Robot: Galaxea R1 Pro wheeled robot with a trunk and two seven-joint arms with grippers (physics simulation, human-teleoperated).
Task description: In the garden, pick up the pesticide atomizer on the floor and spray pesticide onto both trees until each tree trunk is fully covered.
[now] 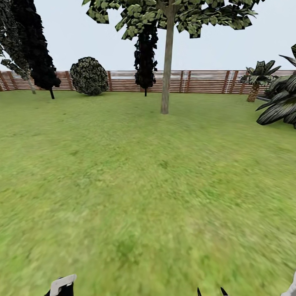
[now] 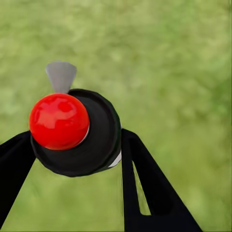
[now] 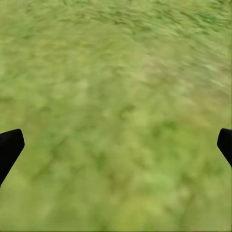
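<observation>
Left wrist view: the pesticide atomizer [image 2: 82, 140] is seen end-on, held between the two black fingers [image 2: 145, 179] of the left claw [image 2: 72, 150], which is closed upon it. A round red cap [image 2: 59, 121] faces the camera and covers much of the black body; a grey nozzle or trigger piece [image 2: 61, 76] projects beyond the body, its lower part hidden behind it. A sliver of the pale band [image 2: 116, 159] is visible at the body's edge. Both fingers are cut off by the frame edge. Beyond the claw only blurred lawn [image 2: 183, 72] is seen.

Right wrist view: the two dark fingertips [image 3: 9, 147] of the right claw [image 3: 116, 145] are seen at opposite edges, spread wide apart with nothing between them; both are largely cut off. Blurred grass lies beyond.

Head view: at the lower edge a pale grey piece [image 1: 62, 283] on a dark form is partly cut off and cannot be identified with certainty; two small black points [image 1: 224, 292] also protrude there. Far ahead of both claws, across open grass, one tree [image 1: 166, 24] stands with its pale tree trunk [image 1: 166, 74] fully visible and its crown cut off at the top. Behind it run the slatted fence [image 1: 205, 81], a black narrow tree [image 1: 145, 57], a round shrub [image 1: 89, 76], and a short palm [image 1: 257, 78].
</observation>
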